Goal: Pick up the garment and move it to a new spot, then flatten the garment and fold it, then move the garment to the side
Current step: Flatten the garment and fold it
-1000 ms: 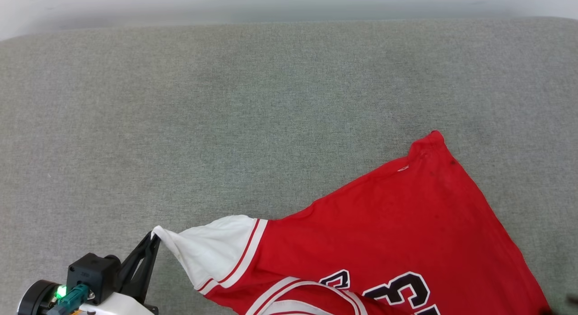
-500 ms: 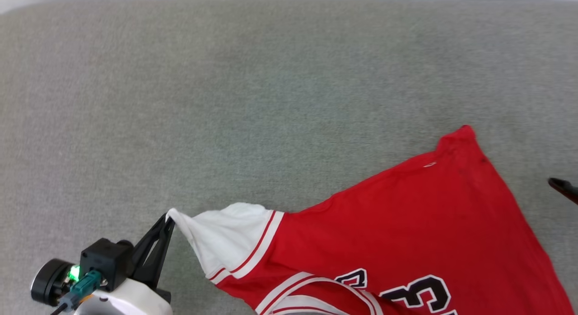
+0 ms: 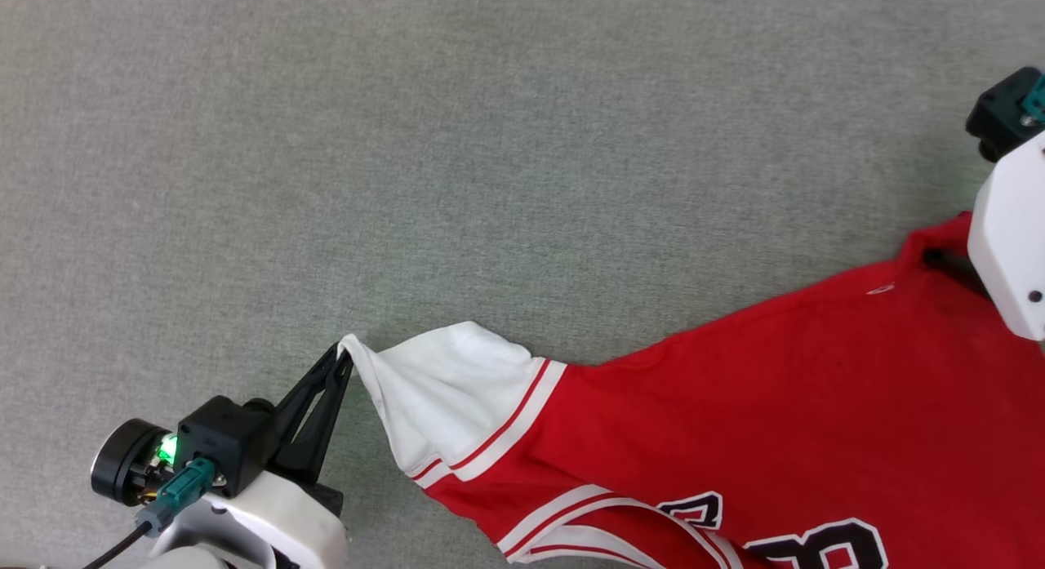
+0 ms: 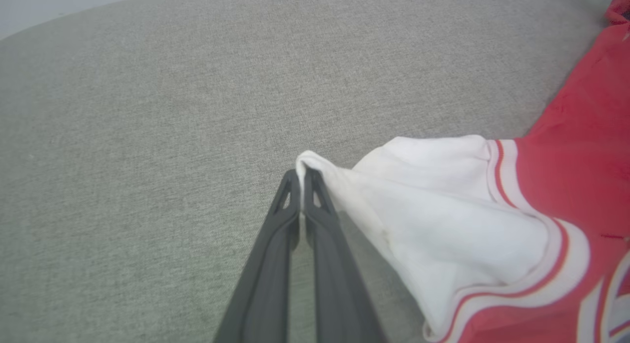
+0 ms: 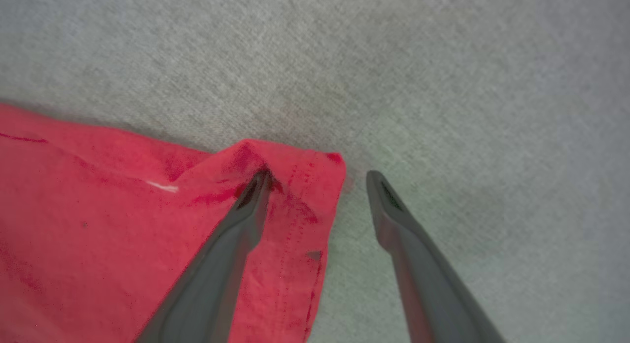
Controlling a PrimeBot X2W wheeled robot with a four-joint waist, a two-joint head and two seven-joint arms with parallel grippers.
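The garment [image 3: 751, 406] is a red shirt lying spread over the lower right of the grey fabric surface, black number print at the bottom edge. Its white sleeve [image 3: 445, 389] with red stripes is stretched out to the left. My left gripper [image 3: 346, 355] is shut on the sleeve's tip, and the left wrist view shows the left gripper [image 4: 301, 174] pinching the white cloth [image 4: 443, 205]. My right gripper [image 5: 319, 178] is open at the garment's far red hem corner [image 5: 295, 185]. One finger [image 5: 246, 210] rests on the cloth and the other hangs over bare surface.
The grey fabric surface [image 3: 490, 144] stretches wide to the left and far side of the garment. Its far edge against a pale wall [image 4: 49, 8] shows in the left wrist view. My right white forearm [image 3: 1008, 251] hangs over the garment's right corner.
The head camera has tilted and turned, shifting the whole picture. My right arm has come in from the right and reached the red hem corner. The left gripper keeps its hold on the sleeve.
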